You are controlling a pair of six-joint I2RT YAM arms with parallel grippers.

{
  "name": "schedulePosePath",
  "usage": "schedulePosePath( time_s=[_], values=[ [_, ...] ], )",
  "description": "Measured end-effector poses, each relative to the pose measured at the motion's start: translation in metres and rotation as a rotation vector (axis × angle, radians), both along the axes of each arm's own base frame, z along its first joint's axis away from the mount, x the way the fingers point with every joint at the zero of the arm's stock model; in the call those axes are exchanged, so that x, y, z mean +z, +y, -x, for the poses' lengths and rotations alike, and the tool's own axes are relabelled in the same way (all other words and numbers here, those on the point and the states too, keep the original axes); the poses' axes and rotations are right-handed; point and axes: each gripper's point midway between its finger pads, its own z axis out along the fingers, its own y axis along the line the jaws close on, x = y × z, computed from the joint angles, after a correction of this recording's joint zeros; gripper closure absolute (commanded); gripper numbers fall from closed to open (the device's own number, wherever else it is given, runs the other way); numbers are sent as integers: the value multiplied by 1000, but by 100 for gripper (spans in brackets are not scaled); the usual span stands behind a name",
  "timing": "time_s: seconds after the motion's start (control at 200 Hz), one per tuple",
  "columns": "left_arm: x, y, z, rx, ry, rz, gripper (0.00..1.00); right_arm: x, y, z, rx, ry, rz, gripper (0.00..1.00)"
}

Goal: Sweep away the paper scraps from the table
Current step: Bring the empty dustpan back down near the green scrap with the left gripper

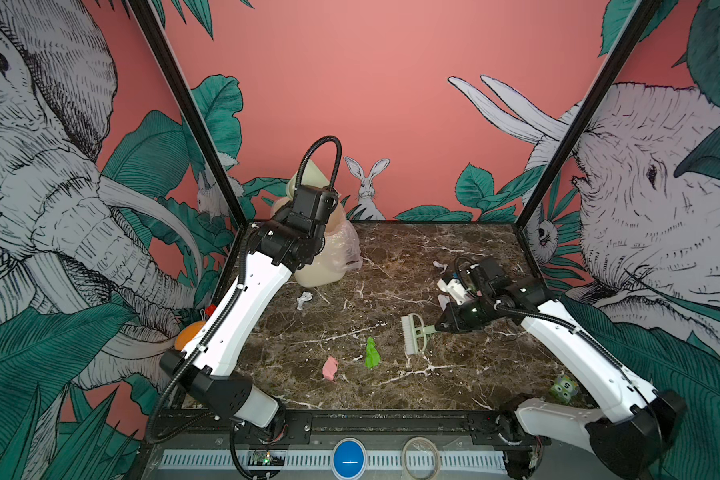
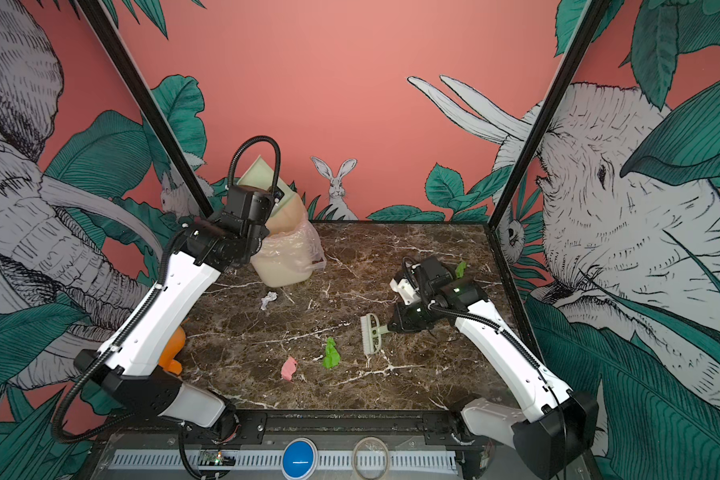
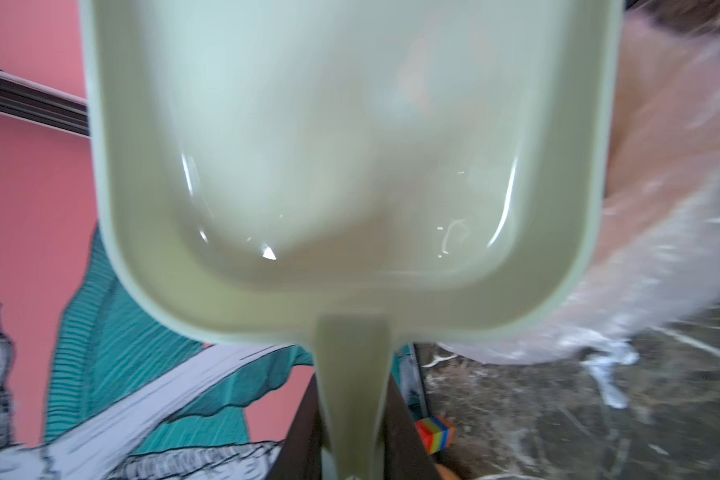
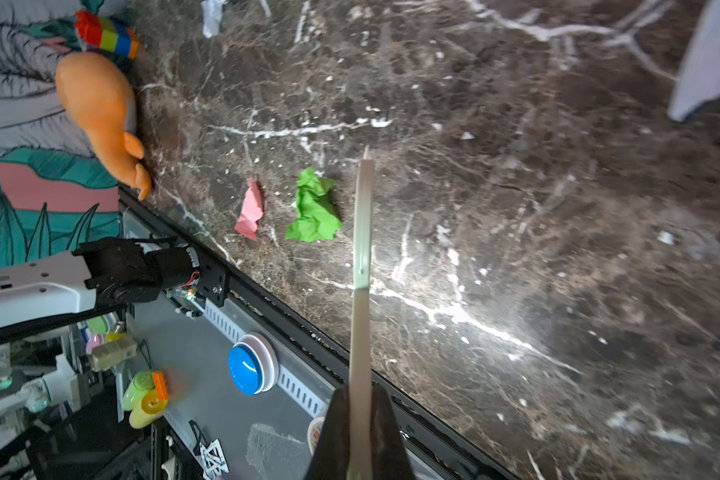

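My left gripper (image 3: 352, 399) is shut on the handle of a pale green dustpan (image 1: 313, 172), raised over the cream bin (image 1: 323, 272) at the back left. The pan (image 3: 350, 166) looks empty. My right gripper (image 1: 439, 327) is shut on the handle of the pale green brush (image 1: 413, 338), bristles down near the table's (image 1: 454, 374) middle. Just left of the brush lie a green paper scrap (image 1: 371, 353) and a pink one (image 1: 330, 368). A white one (image 1: 304, 300) lies in front of the bin. Another white one (image 1: 439, 265) and a green one (image 2: 460, 269) sit behind the right wrist.
A clear liner (image 1: 348, 245) hangs over the bin's rim. An orange plush (image 1: 188, 334) and a rainbow block (image 3: 435, 432) sit at the left edge, a green toy cube (image 1: 564, 388) at the front right. Black frame posts stand at the back corners.
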Motion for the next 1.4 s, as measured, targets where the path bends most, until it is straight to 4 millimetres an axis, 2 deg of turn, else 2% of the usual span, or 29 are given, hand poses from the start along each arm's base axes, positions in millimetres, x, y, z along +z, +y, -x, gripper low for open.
schedulePosePath(
  time_s=[0.08, 0.195, 0.375, 0.575, 0.715, 0.88, 1.08, 1.25, 1.401],
  values=[
    [-16, -7, 19, -34, 44, 91, 92, -1, 26, 1, 38, 1, -31, 100],
    [-44, -6, 40, -36, 120, 164, 91, -2, 61, 3, 87, 5, -64, 100],
    [-85, -9, 66, -41, 238, 243, 90, -15, 102, 2, 124, 22, -92, 100],
    [-116, -22, 89, -67, 333, 337, 89, -42, 123, 1, 127, 80, -70, 100],
    [-132, -33, 100, -87, 385, 384, 89, -45, 124, 0, 119, 85, -66, 100],
    [-152, -46, 111, -112, 445, 404, 89, -54, 105, 0, 82, 96, -37, 100],
    [-167, -54, 119, -125, 492, 419, 88, -58, 58, 0, 1, 113, 17, 100],
    [-175, -70, 128, -173, 523, 427, 88, -57, 20, 4, -54, 118, 55, 100],
    [-193, -84, 141, -206, 583, 404, 88, -61, -14, 10, -99, 137, 108, 100]
  ],
)
